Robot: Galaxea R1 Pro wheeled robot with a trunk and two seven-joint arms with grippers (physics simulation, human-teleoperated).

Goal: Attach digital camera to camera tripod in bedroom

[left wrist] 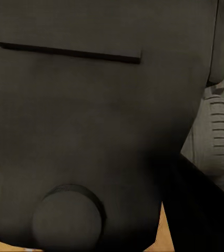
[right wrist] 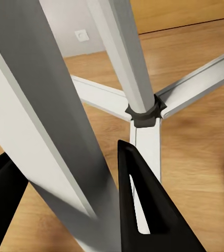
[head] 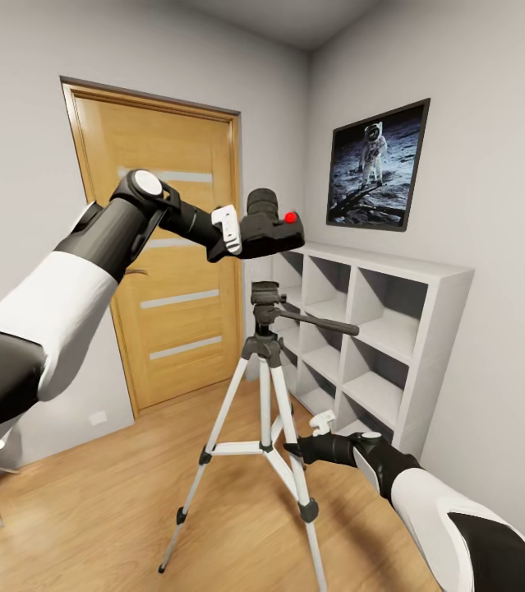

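Left fingers (head: 231, 230) grip the camera (head: 272, 230) at twelve o'clock above the tripod (head: 266, 362) head; right fingers (right wrist: 138, 210) straddle a leg, open. Lower it level and centred.

Head view faces the camera tripod (head: 265, 386) from nearby; right wrist view crowds its leg (right wrist: 43, 126).

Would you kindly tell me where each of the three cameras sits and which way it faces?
Head view: on the robot's head, facing a bedroom corner with the tripod; both arms show, the left end effector holding the camera above the tripod's head.
Left wrist view: on the left arm, pressed close to the camera; a black gripper finger shows at the lower right.
Right wrist view: on the right arm, looking along dark fingers straddling a tripod leg.
Shared: head and right wrist views both show the tripod and wood floor.
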